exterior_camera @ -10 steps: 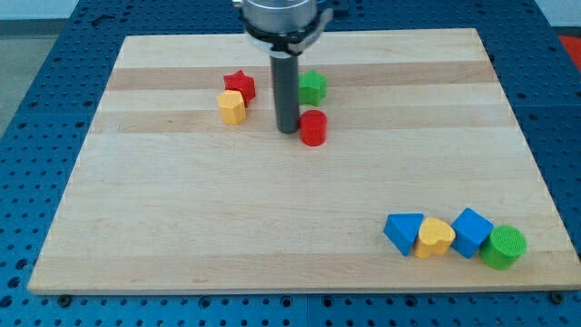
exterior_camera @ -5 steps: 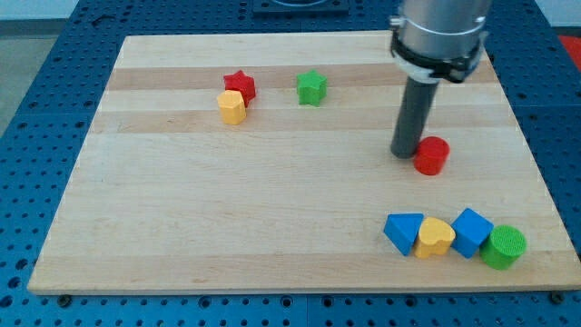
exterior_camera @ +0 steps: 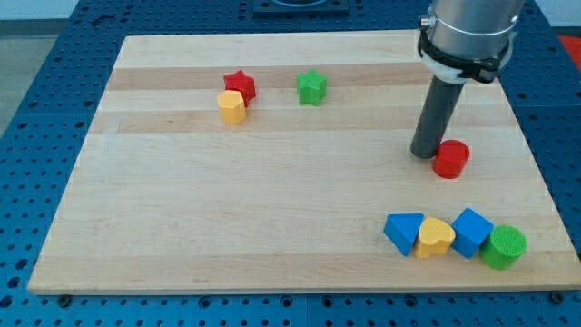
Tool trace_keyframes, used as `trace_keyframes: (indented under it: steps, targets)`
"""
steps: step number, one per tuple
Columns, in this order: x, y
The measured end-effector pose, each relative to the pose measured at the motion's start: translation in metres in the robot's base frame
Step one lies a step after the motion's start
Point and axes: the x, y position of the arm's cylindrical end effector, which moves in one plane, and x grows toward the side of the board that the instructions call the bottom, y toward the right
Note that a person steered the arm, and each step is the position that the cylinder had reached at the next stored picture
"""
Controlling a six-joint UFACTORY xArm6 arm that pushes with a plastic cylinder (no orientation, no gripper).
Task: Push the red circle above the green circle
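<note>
The red circle (exterior_camera: 450,159) is a short red cylinder on the right part of the wooden board (exterior_camera: 227,218). My tip (exterior_camera: 425,153) touches its left side. The green circle (exterior_camera: 503,247) is a green cylinder near the board's bottom right corner, at the right end of a row of blocks. The red circle lies up and to the left of the green circle, with a clear gap between them.
Left of the green circle sit a blue cube (exterior_camera: 470,232), a yellow heart (exterior_camera: 435,238) and a blue triangle (exterior_camera: 403,232), touching in a row. Near the top left are a red star (exterior_camera: 240,85), a yellow block (exterior_camera: 232,107) and a green star (exterior_camera: 311,87).
My tip has pushed the red circle from beside the green star far to the right and a little down, to the board's right part. The other blocks have not moved.
</note>
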Motion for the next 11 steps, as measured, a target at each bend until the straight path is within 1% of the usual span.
trace_keyframes:
  steps: [2,4,6,7,11]
  targets:
    - [-0.004,0.005]
    - [-0.004,0.023]
    - [0.023,0.027]
    - [0.019,0.028]
    - [0.028,0.059]
